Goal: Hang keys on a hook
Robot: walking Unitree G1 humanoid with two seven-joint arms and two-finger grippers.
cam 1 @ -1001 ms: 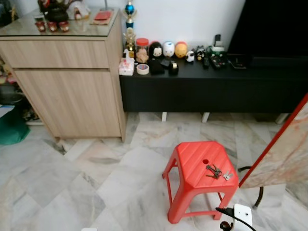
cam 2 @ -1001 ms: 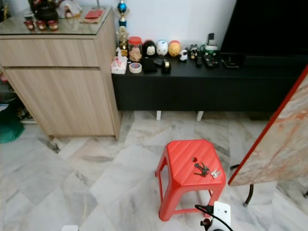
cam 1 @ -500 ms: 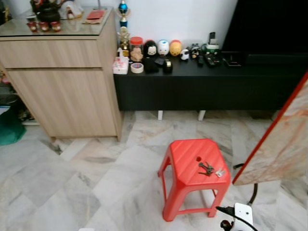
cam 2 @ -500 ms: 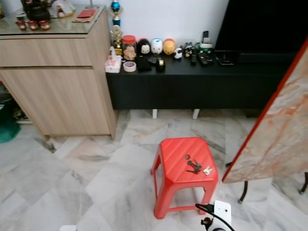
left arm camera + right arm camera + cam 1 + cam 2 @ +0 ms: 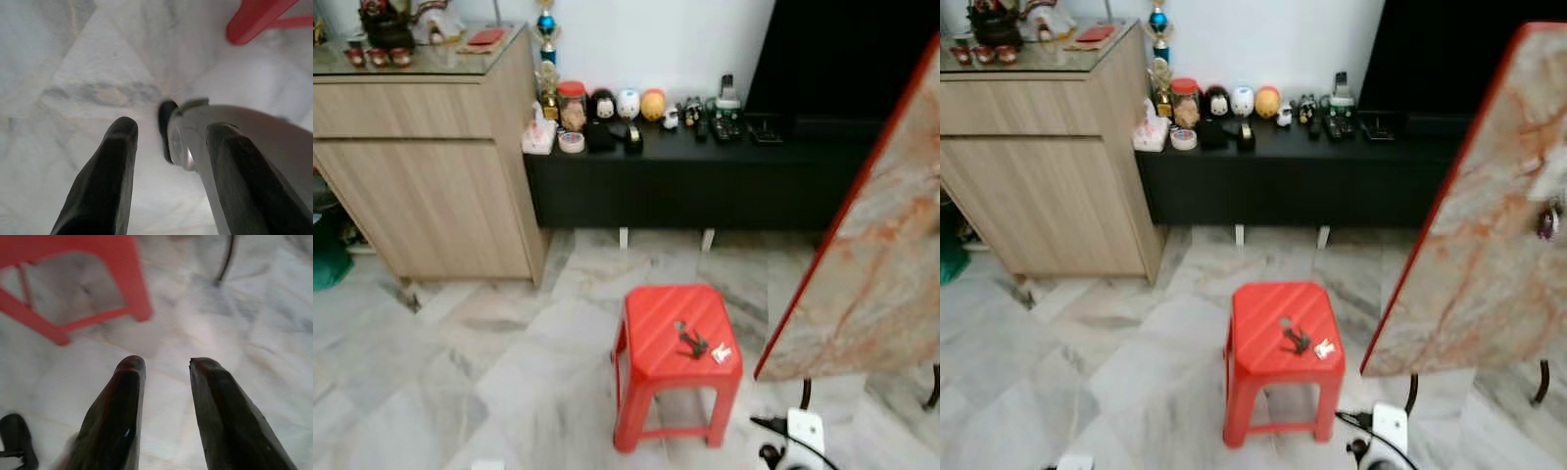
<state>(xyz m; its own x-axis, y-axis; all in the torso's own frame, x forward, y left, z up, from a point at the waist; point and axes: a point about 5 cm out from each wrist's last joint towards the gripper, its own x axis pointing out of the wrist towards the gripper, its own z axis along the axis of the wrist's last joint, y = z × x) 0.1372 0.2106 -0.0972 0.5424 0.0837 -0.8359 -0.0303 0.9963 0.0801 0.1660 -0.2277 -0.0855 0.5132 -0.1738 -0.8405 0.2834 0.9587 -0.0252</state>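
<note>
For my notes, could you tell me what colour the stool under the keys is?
Red; the stool shows best in the left eye view.

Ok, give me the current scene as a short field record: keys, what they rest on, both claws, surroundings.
keys: dark metal key bunch with a small white tag, lying flat
support: red plastic stool, keys on its seat right of the centre hole
left claw: open, over the marble floor, holding nothing
right claw: open, over floor near a stool leg, holding nothing
right of stool: leaning marble-patterned board with red edge
behind: black low cabinet, wooden sideboard
</note>
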